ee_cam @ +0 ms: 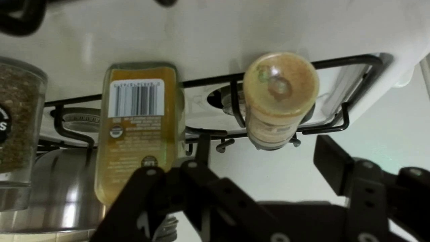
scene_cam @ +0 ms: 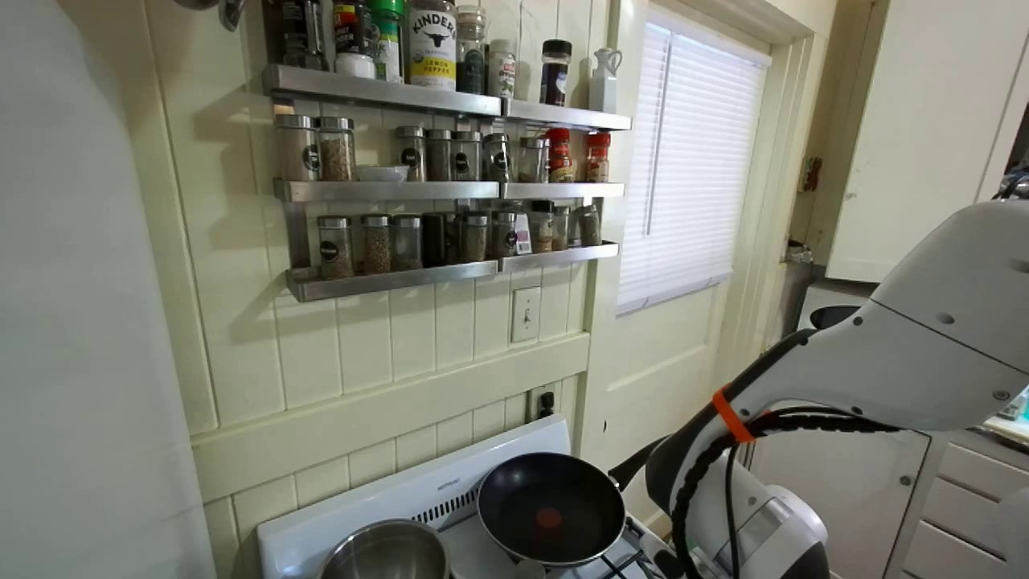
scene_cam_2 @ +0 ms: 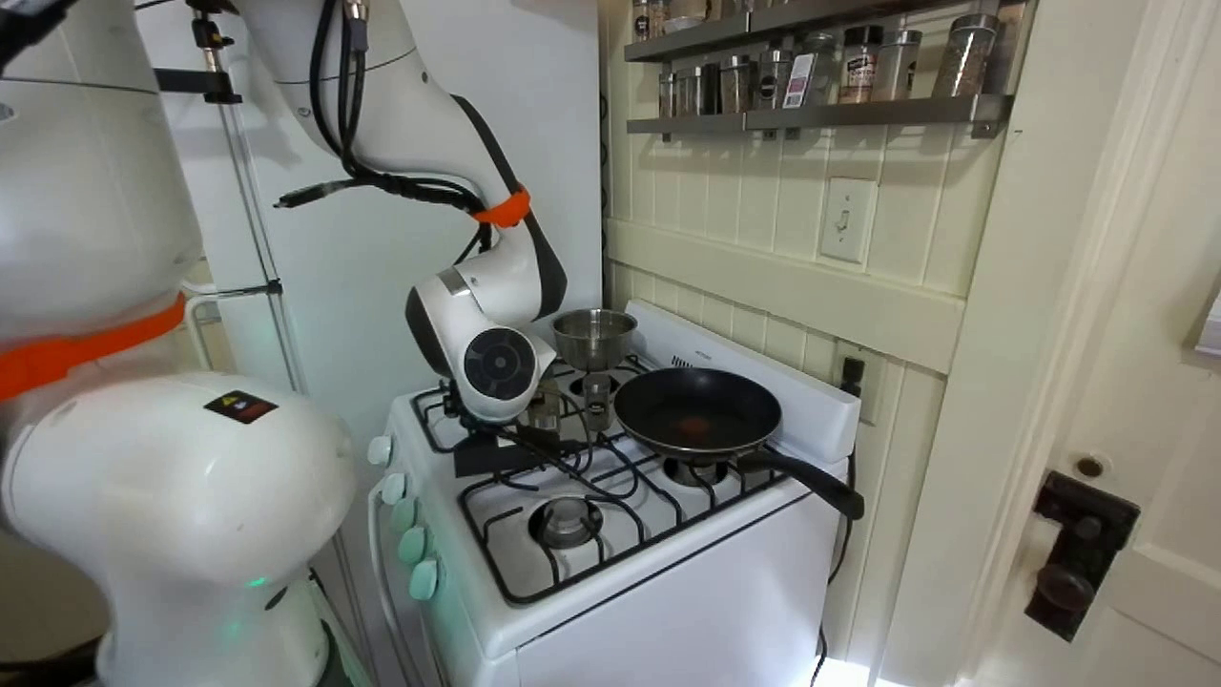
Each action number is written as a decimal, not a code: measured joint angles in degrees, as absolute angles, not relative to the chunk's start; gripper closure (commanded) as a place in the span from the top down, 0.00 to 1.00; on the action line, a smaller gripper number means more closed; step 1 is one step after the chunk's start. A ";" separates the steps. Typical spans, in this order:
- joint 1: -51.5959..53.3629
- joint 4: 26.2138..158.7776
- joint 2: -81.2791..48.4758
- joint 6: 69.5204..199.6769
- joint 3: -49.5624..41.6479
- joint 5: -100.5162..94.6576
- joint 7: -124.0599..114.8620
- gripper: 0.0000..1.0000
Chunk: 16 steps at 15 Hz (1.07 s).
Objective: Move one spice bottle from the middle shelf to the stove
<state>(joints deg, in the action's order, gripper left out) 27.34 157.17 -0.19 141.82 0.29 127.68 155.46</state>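
The move looks nearly finished: right of centre in the wrist view, a clear round bottle of tan spice (ee_cam: 278,87) shows against the white gas stove (scene_cam_2: 668,587), its footing unclear. The black hand (ee_cam: 267,154) is wide, seemingly gripping nothing; backing away likely remains.

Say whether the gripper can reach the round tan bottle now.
Probably yes: the wrist view shows the gripper open, the round tan bottle framed by its gap and nothing blocking it; depth is unclear.

From opposite ends, both exterior views look down on the stove (scene_cam_2: 658,601), sharing the middle shelf (scene_cam: 450,190); the wrist view faces bottles (ee_cam: 137,141) closely.
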 measured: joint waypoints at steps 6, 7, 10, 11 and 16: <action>21.83 157.02 3.27 142.06 9.36 126.92 150.62 1.00; 21.55 157.02 4.35 142.63 10.53 126.11 148.50 1.00; 21.18 157.02 8.34 146.04 13.61 122.20 139.35 1.00; 21.15 157.02 9.74 147.35 14.48 120.50 135.67 1.00; 25.90 157.05 14.30 154.91 12.98 111.68 116.42 1.00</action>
